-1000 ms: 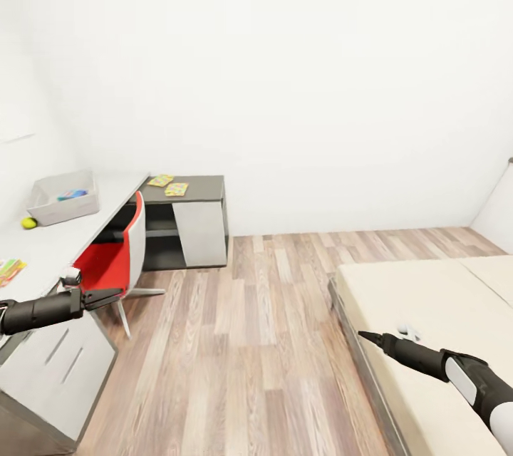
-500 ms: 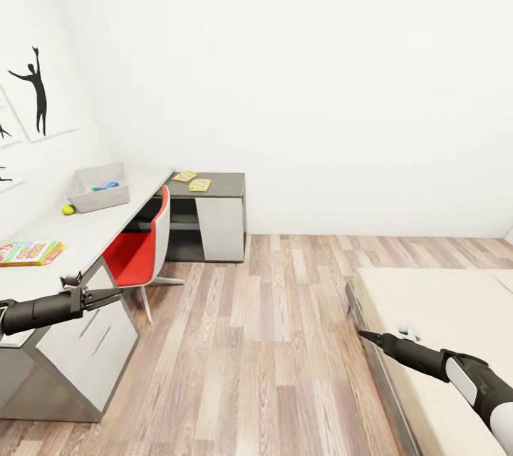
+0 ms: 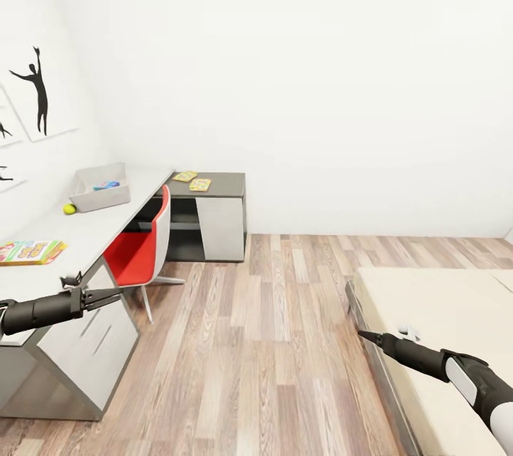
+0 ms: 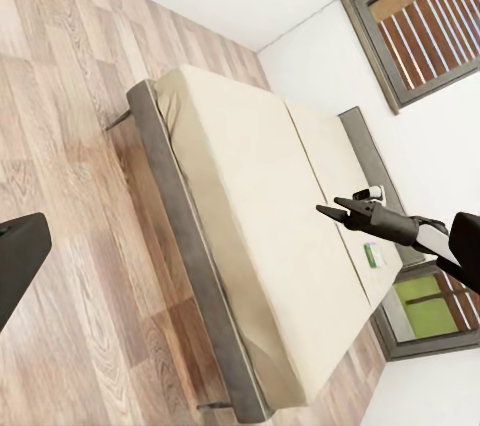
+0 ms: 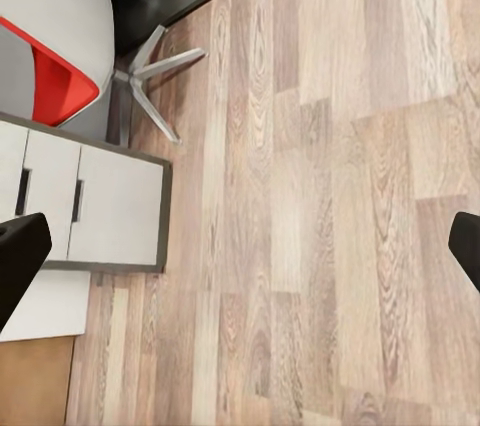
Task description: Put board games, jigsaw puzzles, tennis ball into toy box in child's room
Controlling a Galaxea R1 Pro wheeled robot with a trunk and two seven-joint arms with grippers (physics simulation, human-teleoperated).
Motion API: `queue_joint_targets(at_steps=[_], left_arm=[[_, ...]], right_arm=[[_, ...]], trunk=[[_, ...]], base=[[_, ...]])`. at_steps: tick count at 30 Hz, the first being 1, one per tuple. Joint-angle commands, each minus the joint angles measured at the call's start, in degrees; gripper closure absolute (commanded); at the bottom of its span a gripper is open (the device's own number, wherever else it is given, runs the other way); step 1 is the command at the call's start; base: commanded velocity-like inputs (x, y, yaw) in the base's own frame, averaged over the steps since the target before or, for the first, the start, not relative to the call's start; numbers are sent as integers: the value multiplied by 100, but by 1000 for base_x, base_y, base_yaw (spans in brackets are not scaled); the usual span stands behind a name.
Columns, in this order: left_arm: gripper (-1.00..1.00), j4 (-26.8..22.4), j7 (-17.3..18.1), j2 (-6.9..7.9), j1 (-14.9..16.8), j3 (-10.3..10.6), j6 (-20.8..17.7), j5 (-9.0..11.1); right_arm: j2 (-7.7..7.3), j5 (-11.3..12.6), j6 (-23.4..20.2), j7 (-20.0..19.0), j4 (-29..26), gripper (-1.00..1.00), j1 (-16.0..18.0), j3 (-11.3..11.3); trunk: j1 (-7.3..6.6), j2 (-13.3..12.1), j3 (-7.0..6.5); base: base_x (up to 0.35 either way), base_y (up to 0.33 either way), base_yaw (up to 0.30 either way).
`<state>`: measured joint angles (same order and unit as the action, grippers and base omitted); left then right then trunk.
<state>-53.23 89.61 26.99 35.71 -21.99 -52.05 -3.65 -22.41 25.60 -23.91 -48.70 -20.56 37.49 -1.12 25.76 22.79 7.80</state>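
Observation:
The toy box [image 3: 91, 196] stands on the table [image 3: 92, 228] by the left wall, with something blue inside. A tennis ball [image 3: 69, 209] lies just in front of it. One board game [image 3: 32, 251] lies nearer me on the table top. Two jigsaw puzzles [image 3: 184, 176] [image 3: 200, 184] lie on the table's lower dark section. My left gripper [image 3: 117, 294] hangs open beside the drawer unit. My right gripper [image 3: 362, 333] is open and empty over the corner of the bed [image 3: 442, 313]. A small flat white-and-green thing [image 4: 373, 254] lies far up the bed [image 4: 250, 216].
A red chair [image 3: 139, 246] is tucked under the table. White drawers [image 5: 100, 211] face the wood-plank floor [image 3: 271, 342] that lies between table and bed. Black silhouette pictures [image 3: 35, 89] hang on the left wall. Windows [image 4: 430, 16] stand behind the bed's head.
The whole view has swung left since a second ago, bringing the wall pictures and more of the table into sight. Both arms keep the same pose, and nothing has moved in the last half second.

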Motion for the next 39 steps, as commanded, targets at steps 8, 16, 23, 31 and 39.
queue_joint_targets(at_steps=[8,16,23,31,39], left_arm=[[-100,-3,39,-1,6,-7,-60,-39],[-100,-3,39,-1,6,-7,-60,-39],[-100,-3,39,-1,6,-7,-60,-39],[-100,-3,39,-1,6,-7,-60,-39],[-100,-3,39,-1,6,-7,-60,-39]], right_arm=[[0,32,-54,-16,0,-100,4,-16],[0,44,-63,-13,0,-100,4,-21],[4,61,-75,-10,0,-100,4,-22],[5,67,-85,-8,0,-100,4,-24],[7,68,-73,-8,0,-100,4,-28]], trunk=[[3,13,13],[3,13,13],[3,13,13],[3,13,13],[3,13,13]], base=[[-68,0,0],[-14,0,0],[-4,0,0],[-63,0,-5],[-27,0,-104]])
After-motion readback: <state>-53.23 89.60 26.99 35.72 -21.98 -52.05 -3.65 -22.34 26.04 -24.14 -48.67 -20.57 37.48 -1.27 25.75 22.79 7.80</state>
